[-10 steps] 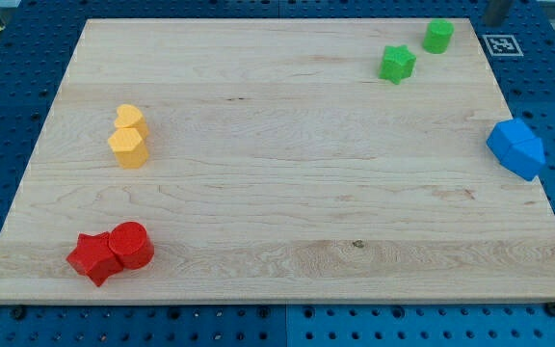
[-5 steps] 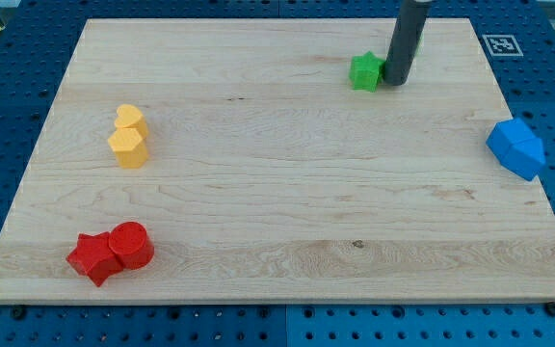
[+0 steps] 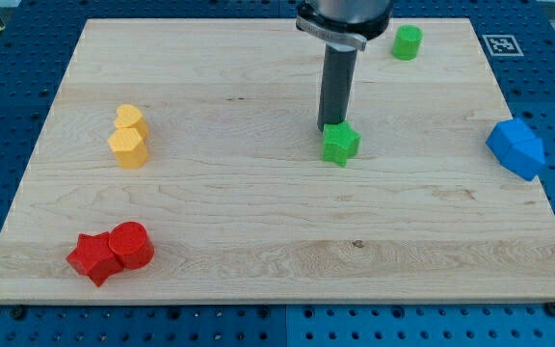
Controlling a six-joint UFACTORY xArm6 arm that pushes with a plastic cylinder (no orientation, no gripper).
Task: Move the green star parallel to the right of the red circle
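The green star (image 3: 340, 144) lies a little right of the board's middle. My tip (image 3: 330, 128) touches its upper left edge, with the dark rod rising toward the view's top. The red circle (image 3: 132, 245) sits at the lower left, touching a red star (image 3: 92, 258) on its left. The green star is far up and to the right of the red circle.
A green cylinder-like block (image 3: 408, 42) stands near the top right. A blue block (image 3: 515, 148) lies at the right edge of the wooden board (image 3: 258, 212). A yellow heart (image 3: 129, 118) and a yellow hexagon (image 3: 127, 147) touch at the left.
The rod came in from the top right and pushed the green star down and to the left. The green cylinder-like block has shifted a little left.
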